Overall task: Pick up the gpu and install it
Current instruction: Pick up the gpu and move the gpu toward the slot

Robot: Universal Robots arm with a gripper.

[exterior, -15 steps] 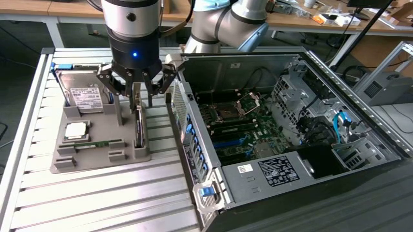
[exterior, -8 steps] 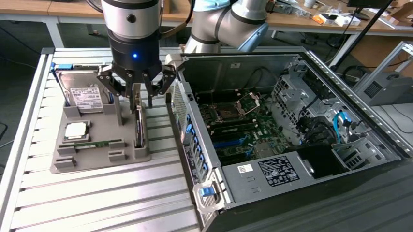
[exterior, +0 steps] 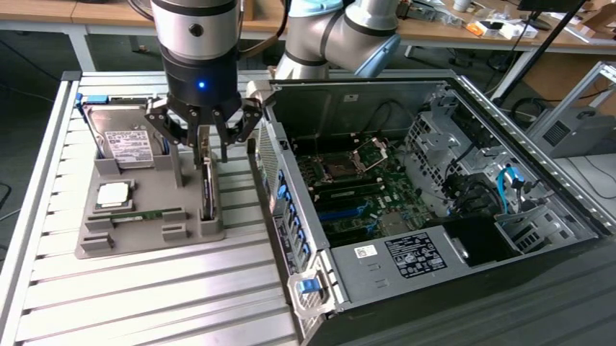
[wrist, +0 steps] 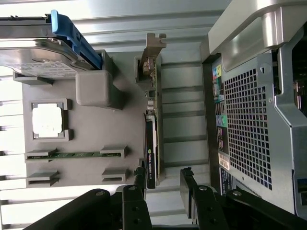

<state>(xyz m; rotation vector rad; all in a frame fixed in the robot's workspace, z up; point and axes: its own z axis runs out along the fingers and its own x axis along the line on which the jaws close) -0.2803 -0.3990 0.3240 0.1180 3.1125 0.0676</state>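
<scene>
The arm [exterior: 199, 43] points down, gripper [wrist: 163, 173] seemingly spread open.

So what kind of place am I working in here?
Probably a robotics lab bench for PC assembly: an open PC case on an aluminium slat table, a grey tray holding the gpu, and cluttered workbenches behind.

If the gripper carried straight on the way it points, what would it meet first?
Probably the gpu, standing on edge in the grey tray: the open gripper points down at it, one finger close beside it. Depth is unclear.
</scene>
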